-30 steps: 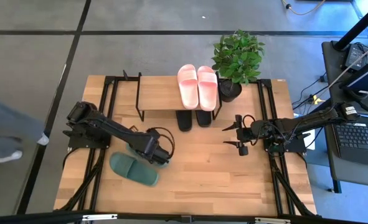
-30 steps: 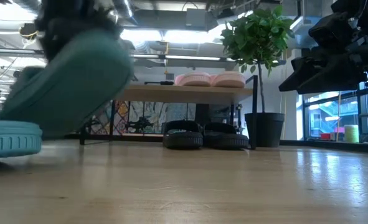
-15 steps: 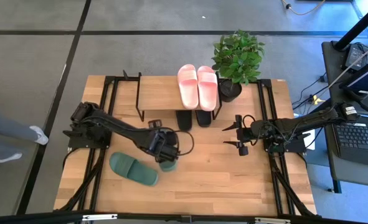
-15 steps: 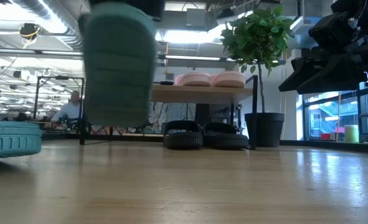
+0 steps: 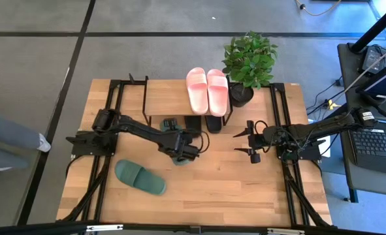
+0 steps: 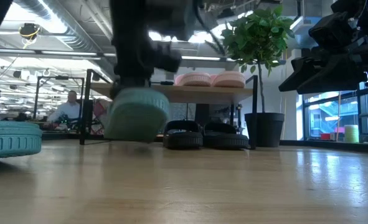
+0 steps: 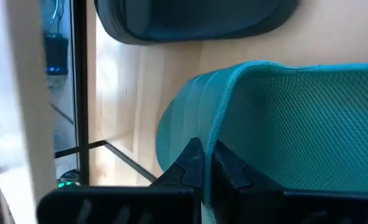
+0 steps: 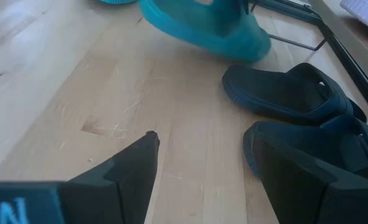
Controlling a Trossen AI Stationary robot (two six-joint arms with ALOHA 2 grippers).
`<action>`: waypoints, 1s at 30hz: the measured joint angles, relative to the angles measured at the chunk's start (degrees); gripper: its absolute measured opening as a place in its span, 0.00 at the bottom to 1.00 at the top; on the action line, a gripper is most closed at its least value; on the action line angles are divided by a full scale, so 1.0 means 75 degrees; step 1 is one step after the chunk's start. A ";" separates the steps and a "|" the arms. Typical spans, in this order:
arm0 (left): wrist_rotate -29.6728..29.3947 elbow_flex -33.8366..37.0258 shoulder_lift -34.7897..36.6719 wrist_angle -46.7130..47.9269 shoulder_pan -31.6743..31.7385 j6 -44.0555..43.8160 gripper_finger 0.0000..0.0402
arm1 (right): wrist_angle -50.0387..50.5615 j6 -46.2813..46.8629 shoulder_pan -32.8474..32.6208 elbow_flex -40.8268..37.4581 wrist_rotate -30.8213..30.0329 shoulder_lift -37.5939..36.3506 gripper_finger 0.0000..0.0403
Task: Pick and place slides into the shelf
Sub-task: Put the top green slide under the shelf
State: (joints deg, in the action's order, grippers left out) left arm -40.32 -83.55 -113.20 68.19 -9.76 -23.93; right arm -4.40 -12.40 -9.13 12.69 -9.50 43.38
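My left gripper (image 5: 183, 149) hangs just in front of the shelf (image 5: 170, 98), shut on one dark green slide (image 6: 137, 115). The other green slide (image 5: 140, 177) lies sole-down near the table's near left. The pink pair (image 5: 207, 90) sits on the shelf's wooden top board. The black pair (image 5: 202, 124) stands on the table under that board. My right gripper (image 5: 250, 141) waits open at the table's right, touching nothing. My left gripper pinches the green slide's strap at its edge (image 7: 218, 134), one finger on each face of the strap. The fingers (image 7: 187, 163) come from above, pointing down. The slide hangs below them, tilted, its low end (image 6: 134, 135) close to the tabletop; whether it touches I cannot tell.
A potted plant (image 5: 248, 62) stands at the shelf's right end. The shelf's black frame bars (image 7: 81, 74) run beside the held slide. A person's legs (image 5: 6, 137) show on the floor left of the table. Bare wood (image 5: 232, 189) lies between the arms and the near edge.
My left gripper has carried the green slide from the near-left area, beside its mate, toward the table's far edge and right, up to the shelf front. It has turned the slide about and brought it down close to the tabletop. The person at left is still there.
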 joint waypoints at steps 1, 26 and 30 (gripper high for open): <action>-0.0013 0.0000 -0.0102 0.0000 0.0085 0.0101 0.01 | 0.0000 0.0000 0.0003 0.0000 0.0003 0.0000 0.64; -0.0818 0.0000 -0.0499 -0.1033 0.0984 0.2111 0.01 | 0.0012 0.0012 0.0000 0.0000 0.0001 0.0000 0.64; -0.0891 0.0086 -0.0493 -0.1396 0.1144 0.2410 0.01 | 0.0032 0.0012 0.0000 0.0000 0.0003 0.0000 0.64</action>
State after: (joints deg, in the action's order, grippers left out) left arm -47.00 -82.90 -116.90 57.72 -1.19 -5.86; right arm -4.16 -12.32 -9.13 12.69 -9.47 43.38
